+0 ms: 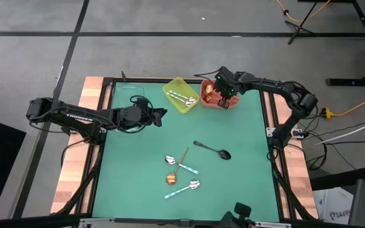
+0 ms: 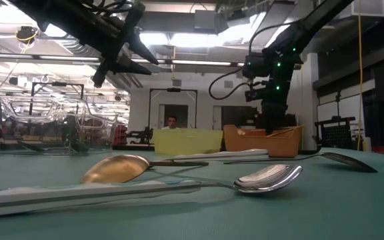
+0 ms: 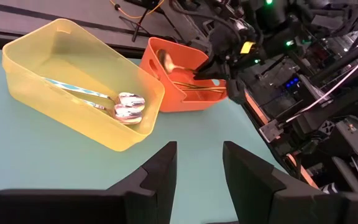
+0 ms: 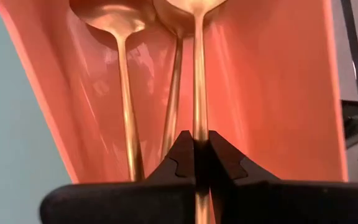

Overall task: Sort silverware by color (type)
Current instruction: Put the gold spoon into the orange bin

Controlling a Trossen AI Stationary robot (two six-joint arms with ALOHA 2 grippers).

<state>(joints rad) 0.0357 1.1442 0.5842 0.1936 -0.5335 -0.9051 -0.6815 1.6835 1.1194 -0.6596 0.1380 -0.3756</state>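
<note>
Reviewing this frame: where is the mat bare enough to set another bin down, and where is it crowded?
Bare: the mat left of the loose spoons, and its right side below the orange bin. Crowded: the far edge, with the yellow bin, orange bin and right gripper lowering a copper spoon.

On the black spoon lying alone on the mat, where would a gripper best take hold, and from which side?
Grip the black spoon at mid-handle, coming straight down from above with the fingers across the handle. It lies flat on the green mat, apart from the other spoons, and its slim handle looks easier to pinch than the wider bowl. The open left gripper is free; the right gripper is shut on a copper-gold spoon.
</note>
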